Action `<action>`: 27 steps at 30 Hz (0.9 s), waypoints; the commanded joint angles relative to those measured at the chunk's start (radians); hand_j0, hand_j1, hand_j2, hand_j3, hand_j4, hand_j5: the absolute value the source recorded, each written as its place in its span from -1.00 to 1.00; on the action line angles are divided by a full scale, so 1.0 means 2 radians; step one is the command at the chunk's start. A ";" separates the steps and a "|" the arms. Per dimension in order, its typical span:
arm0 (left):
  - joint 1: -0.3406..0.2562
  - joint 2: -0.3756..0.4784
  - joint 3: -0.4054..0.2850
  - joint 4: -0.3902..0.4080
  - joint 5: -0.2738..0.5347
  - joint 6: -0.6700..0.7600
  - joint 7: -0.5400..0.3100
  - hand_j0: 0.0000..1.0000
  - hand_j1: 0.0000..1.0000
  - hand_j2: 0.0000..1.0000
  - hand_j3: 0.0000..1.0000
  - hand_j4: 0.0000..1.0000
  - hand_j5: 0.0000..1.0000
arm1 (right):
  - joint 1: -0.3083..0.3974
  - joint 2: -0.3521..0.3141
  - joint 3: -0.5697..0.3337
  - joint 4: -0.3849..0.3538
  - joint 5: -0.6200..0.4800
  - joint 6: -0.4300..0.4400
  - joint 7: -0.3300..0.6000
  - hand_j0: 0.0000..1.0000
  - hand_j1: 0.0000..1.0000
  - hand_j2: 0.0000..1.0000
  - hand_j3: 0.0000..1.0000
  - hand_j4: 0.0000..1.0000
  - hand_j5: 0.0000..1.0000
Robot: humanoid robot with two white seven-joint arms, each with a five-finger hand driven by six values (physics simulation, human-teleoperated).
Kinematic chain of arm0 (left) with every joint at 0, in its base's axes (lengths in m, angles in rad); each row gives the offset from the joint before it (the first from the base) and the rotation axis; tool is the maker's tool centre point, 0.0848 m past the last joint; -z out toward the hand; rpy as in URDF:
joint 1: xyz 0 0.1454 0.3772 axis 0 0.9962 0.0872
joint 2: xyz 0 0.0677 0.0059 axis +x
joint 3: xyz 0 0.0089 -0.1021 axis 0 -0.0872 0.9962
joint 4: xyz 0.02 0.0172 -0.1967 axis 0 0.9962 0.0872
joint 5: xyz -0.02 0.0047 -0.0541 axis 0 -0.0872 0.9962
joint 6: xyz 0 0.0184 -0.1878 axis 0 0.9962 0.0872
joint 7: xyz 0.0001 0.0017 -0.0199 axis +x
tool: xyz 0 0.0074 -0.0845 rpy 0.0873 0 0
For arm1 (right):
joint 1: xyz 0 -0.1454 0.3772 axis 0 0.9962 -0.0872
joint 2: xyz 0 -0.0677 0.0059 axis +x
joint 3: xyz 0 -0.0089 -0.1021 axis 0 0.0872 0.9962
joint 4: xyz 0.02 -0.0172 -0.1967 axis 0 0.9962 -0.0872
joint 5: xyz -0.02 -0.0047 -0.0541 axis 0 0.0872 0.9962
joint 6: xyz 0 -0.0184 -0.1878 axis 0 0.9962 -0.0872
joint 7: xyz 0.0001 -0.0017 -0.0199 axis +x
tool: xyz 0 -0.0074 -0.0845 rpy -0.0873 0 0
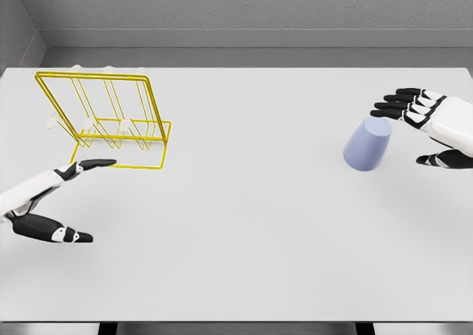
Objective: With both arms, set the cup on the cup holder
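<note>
The right hand (432,128) comes in from the right edge with its fingers (399,104) spread and extended leftward, thumb held lower and apart; it holds nothing. Just below those fingertips sits the cup (368,145), pale blue-violet and upside down, its narrower end up toward the hand and its wider end down on the table (251,231). Whether the fingertips touch the cup cannot be told (they are at least very close to its upper edge). The left hand (52,202) enters at the lower left, also open and empty, one finger pointing right and the thumb lying below it. That fingertip reaches close to the front corner of the holder (111,120), a yellow wire rack standing on the table's far left, well apart from the cup.
</note>
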 commanded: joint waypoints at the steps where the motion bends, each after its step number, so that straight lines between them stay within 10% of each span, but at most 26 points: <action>1: -0.001 -0.004 -0.002 0.002 0.002 0.001 0.000 1.00 1.00 1.00 1.00 1.00 1.00 | 0.000 -0.001 0.000 0.000 -0.002 0.000 0.000 1.00 1.00 1.00 1.00 1.00 1.00; 8: -0.004 -0.016 -0.003 0.007 0.001 0.001 0.000 1.00 1.00 1.00 1.00 1.00 1.00 | -0.013 -0.001 0.001 0.000 -0.005 0.000 0.000 1.00 1.00 1.00 1.00 1.00 1.00; 18: -0.007 -0.035 0.006 0.010 0.001 0.001 0.000 1.00 1.00 1.00 1.00 1.00 1.00 | -0.089 0.012 0.004 0.000 -0.007 0.036 0.240 1.00 1.00 1.00 1.00 1.00 1.00; 22: -0.010 -0.047 0.017 0.016 0.000 0.010 0.000 1.00 1.00 1.00 1.00 1.00 1.00 | -0.211 0.059 0.128 0.004 -0.007 0.092 0.266 1.00 1.00 1.00 1.00 1.00 1.00; 27: -0.010 -0.058 0.021 0.020 0.000 0.018 0.000 1.00 1.00 1.00 1.00 1.00 1.00 | -0.276 0.095 0.189 0.035 -0.008 0.172 0.266 1.00 1.00 1.00 1.00 1.00 1.00</action>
